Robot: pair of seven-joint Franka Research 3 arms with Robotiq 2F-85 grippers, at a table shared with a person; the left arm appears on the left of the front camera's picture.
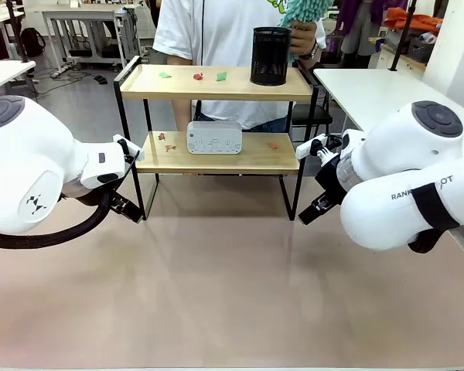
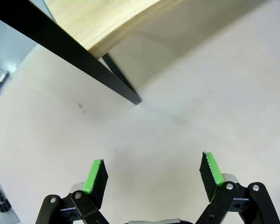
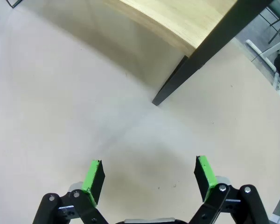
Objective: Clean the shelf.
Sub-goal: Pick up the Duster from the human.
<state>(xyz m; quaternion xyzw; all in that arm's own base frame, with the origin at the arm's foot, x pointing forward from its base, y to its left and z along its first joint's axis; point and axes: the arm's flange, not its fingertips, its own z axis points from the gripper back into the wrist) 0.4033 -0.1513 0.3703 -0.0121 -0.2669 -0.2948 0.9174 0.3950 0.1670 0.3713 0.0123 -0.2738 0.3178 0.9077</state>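
The shelf point(image 1: 216, 83), two light wooden boards in a thin black frame, stands at the far middle of the table. Small red and green paper scraps point(image 1: 199, 76) lie on both boards. A black mesh cup point(image 1: 271, 56) stands on the top board, a white device point(image 1: 214, 137) on the lower one. Behind it a person holds a teal duster point(image 1: 300, 12) behind and to the right of the cup. My left gripper point(image 2: 153, 171) hangs open over the table near the shelf's front left leg point(image 2: 122, 86). My right gripper point(image 3: 149, 173) is open near the front right leg point(image 3: 175, 83). Neither holds anything.
The beige table surface point(image 1: 216, 286) spreads wide in front of the shelf between my two arms. A white table point(image 1: 379, 89) stands at the right behind the right arm, and another white table edge point(image 1: 4, 73) at the far left.
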